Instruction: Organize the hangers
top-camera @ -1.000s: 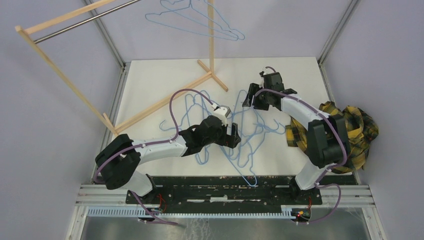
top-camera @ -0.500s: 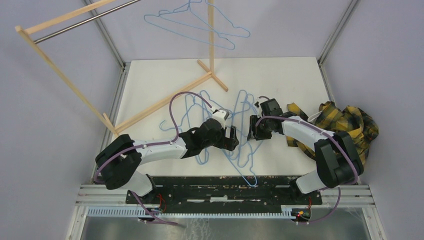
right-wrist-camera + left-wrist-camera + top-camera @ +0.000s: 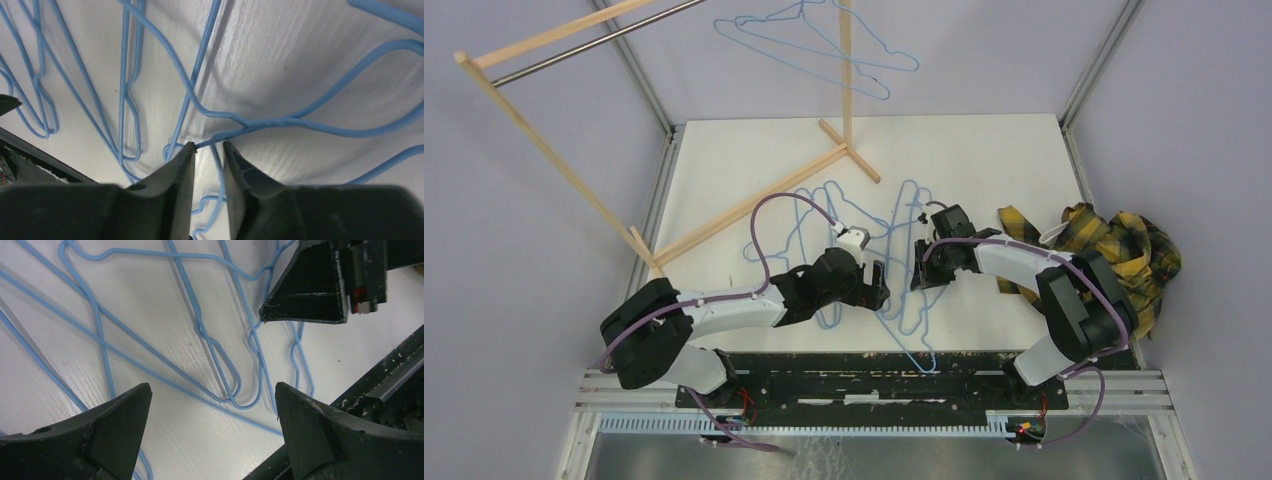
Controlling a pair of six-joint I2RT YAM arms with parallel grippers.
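Left gripper [image 3: 212, 388] gapes over tangled hangers [image 3: 201, 329] by the table's [image 3: 984, 160] near edge; right gripper [image 3: 209, 146], narrowed, straddles one without clamping.

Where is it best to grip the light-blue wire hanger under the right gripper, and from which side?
Probably at the twisted neck of the hanger, coming straight down from above. The thin wire lies low on the table, so the jaws must straddle it, and at the twist two strands join into a thicker section.

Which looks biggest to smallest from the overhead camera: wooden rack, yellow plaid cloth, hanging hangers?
1. Clearly largest: wooden rack.
2. Unranked: hanging hangers and yellow plaid cloth look alike, and the hangers sit nearer the camera.
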